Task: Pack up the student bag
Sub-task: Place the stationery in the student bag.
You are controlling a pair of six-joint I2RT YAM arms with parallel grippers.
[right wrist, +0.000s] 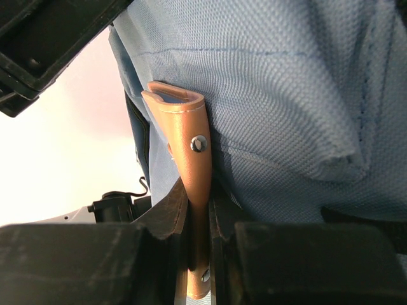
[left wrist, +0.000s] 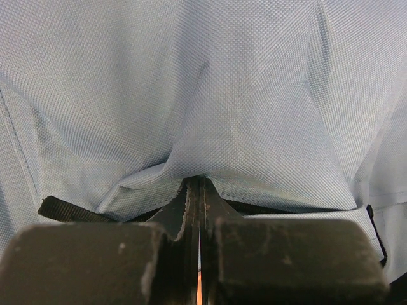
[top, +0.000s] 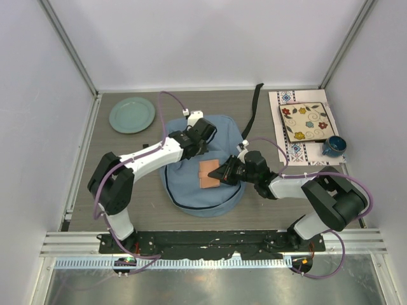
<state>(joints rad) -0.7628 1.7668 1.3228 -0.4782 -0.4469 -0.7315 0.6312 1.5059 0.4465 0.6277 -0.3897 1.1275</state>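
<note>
The student bag (top: 191, 197), light blue-grey fabric, lies in the middle of the table, with a black strap (top: 255, 108) trailing toward the back. A tan leather tab (top: 208, 173) with metal rivets sits on its front. My left gripper (top: 198, 143) is at the bag's far upper part. In the left wrist view it (left wrist: 198, 181) is shut, pinching a fold of the bag's fabric (left wrist: 222, 95). My right gripper (top: 224, 171) is shut on the leather tab. The right wrist view shows the tab (right wrist: 191, 146) clamped between the jaws (right wrist: 200, 197) against the bag (right wrist: 292, 95).
A green plate (top: 131, 114) lies at the back left. A square floral plate (top: 307, 122) sits on a patterned cloth (top: 296, 152) at the back right, with a blue mug (top: 333, 147) beside it. White walls enclose the table on three sides.
</note>
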